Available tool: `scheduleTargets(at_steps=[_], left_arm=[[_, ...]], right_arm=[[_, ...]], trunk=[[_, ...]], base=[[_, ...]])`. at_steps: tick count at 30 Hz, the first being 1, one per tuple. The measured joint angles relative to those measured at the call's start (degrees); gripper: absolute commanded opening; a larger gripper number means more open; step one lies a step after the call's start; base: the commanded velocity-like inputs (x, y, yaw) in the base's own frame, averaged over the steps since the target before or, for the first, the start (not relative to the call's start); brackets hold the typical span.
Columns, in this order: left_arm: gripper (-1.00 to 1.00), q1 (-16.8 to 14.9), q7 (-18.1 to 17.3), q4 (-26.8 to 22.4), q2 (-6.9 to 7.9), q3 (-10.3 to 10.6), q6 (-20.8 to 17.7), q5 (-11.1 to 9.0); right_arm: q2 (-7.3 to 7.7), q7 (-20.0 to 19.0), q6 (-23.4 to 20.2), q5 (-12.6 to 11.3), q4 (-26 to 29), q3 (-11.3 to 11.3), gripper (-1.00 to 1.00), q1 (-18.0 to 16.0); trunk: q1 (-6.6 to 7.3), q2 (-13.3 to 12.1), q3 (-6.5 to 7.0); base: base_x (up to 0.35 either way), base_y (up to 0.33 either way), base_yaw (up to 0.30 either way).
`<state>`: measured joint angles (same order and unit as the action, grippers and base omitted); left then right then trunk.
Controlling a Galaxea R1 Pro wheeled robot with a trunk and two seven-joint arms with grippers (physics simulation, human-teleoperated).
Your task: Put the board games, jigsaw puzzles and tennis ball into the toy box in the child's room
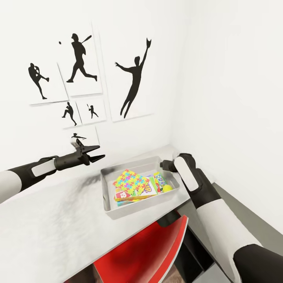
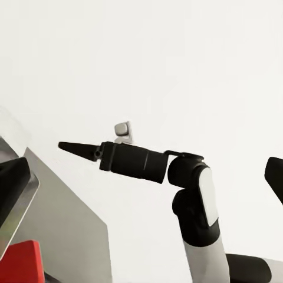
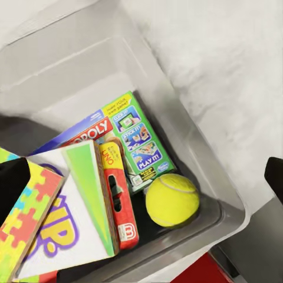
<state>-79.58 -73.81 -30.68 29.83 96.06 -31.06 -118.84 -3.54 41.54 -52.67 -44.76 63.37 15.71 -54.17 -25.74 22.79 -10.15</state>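
Note:
The grey toy box [image 1: 131, 211] stands on the white table [image 1: 47, 220] near its right end. Inside it lie a colourful jigsaw puzzle [image 1: 131, 181], stacked board games [image 1: 147, 189] and the yellow tennis ball [image 1: 168, 188]. The right wrist view looks down into the toy box [image 3: 71, 65] at a Monopoly game [image 3: 88, 131], a green game box [image 3: 138, 146], a red Uno box [image 3: 118, 203], the tennis ball [image 3: 172, 199] and the puzzle [image 3: 23, 221]. My right gripper [image 1: 164, 163] hovers open and empty over the box's far right corner. My left gripper [image 1: 99, 152] hangs open and empty above the table, left of the box.
A red chair [image 1: 157, 247] is tucked under the table's front edge below the box. Walls close in behind the table and on the right, with baseball silhouette posters [image 1: 131, 78] on the back wall. The right arm [image 2: 194, 200] shows in the left wrist view.

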Motion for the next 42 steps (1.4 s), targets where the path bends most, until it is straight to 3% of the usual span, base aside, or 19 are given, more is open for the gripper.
scheduleTargets(at_steps=[6, 10, 11, 15, 16, 18, 19, 21, 22, 24, 25, 30, 33, 35, 38, 42], left_arm=[[1.0, 0.23, -0.06, 0.01, 2.46, 0.1, 0.07, 0.07], [1.0, 0.65, -0.07, 0.01, 6.1, 0.19, 0.14, 0.97], [1.0, 0.96, -0.12, 0.01, 7.84, 0.18, 0.4, 2.07], [1.0, 2.11, -0.41, -0.04, 11.64, 0.21, 2.39, 5.09], [1.0, 2.87, -0.56, -0.15, 13.24, 0.22, 3.86, 6.2], [1.0, 3.66, -0.66, -0.3, 14.7, 0.22, 5.31, 7.01], [1.0, 4.49, -0.72, -0.41, 15.9, 0.23, 6.42, 7.55], [1.0, 5.28, -0.8, -0.48, 16.88, 0.23, 7.22, 7.93], [1.0, 6.11, -1.08, -0.53, 17.76, 0.23, 7.75, 8.16], [1.0, 7.02, -1.82, -0.55, 18.56, 0.24, 8.11, 8.34], [1.0, 7.87, -2.98, -0.56, 19.17, 0.24, 8.36, 8.45], [1.0, 9.78, -6.86, -0.43, 19.95, 0.22, 8.89, 8.6], [1.0, 10.91, -8.27, -0.25, 20.21, 0.25, 11.17, 8.51], [1.0, 11.85, -8.62, -0.21, 20.26, 0.29, 12.93, 8.4], [1.0, 13.6, -8.84, -0.18, 20.3, 0.32, 14.65, 8.25], [1.0, 16.42, -8.85, -0.13, 20.23, 0.29, 15.68, 8.14]], right_arm=[[0.04, 0.02, -5.37, -0.46, 11.75, -0.62, 1.0, 0.3], [1.12, -0.55, -7.17, -1.02, 18.96, -2.73, 1.0, 2.77], [2.1, -1.32, -7.18, -1.56, 20.95, -3.62, 1.0, 4.17], [4.47, -5.02, -7.21, -4.28, 23.72, -5.87, 1.0, 7.28], [5.84, -8.1, -7.22, -6.1, 24.45, -7.29, 1.0, 8.82], [7.27, -12.03, -7.23, -8.09, 24.95, -8.81, 1.0, 10.6], [8.68, -16.89, -7.24, -9.34, 25.29, -10.36, 1.0, 12.81], [9.95, -21.63, -7.24, -10.36, 25.54, -11.8, 1.0, 15.08], [11.02, -26.48, -6.98, -10.83, 25.71, -13.36, 1.0, 17.29], [11.98, -31.87, -6.45, -11.28, 25.81, -15.19, 1.0, 19.63], [12.7, -37.12, -5.66, -11.5, 25.87, -17.01, 1.0, 21.89], [13.78, -52.05, -1.18, -12.88, 26.03, -21.73, 1.0, 30.36], [14.16, -63.58, 4.27, -12.44, 26.06, -23.9, 1.0, 36.59], [14.28, -68.6, 6.96, -11.99, 26.06, -24.49, 1.0, 39.06], [14.33, -72.33, 8.84, -10.74, 26.06, -24.84, 1.0, 40.65], [14.27, -74.16, 9.74, -7.98, 26.0, -24.72, 1.0, 41.39]], trunk=[[0.0, 0.01, 0.06], [0.0, 0.01, 0.32], [0.0, 0.0, 0.4], [0.0, 0.0, 0.73], [0.0, 0.0, 0.81], [0.0, 0.0, 0.98], [0.0, 0.0, 1.06], [0.0, 0.0, 1.24], [0.0, 0.0, 1.32], [0.0, 0.0, 1.51], [0.01, 0.0, 1.59], [0.0, 0.0, 2.04], [0.0, 0.0, 2.3], [0.0, 0.0, 2.48], [0.0, 0.0, 2.75], [0.0, -0.01, 3.12]], base=[[0.0, 0.0, -0.015], [0.0, 0.0, -0.073], [0.0, 0.0, -0.088], [0.0, 0.0, -0.094], [0.0, 0.0, -0.097], [0.0, 0.0, -0.098], [0.0, 0.0, -0.097], [0.0, 0.0, -0.095], [0.0, 0.0, -0.093], [0.0, 0.0, -0.092], [0.0, 0.0, -0.09], [0.0, 0.0, -0.08], [0.0, 0.0, -0.071], [0.0, 0.0, -0.068], [0.0, 0.0, -0.055], [0.0, -0.025, -0.021]])
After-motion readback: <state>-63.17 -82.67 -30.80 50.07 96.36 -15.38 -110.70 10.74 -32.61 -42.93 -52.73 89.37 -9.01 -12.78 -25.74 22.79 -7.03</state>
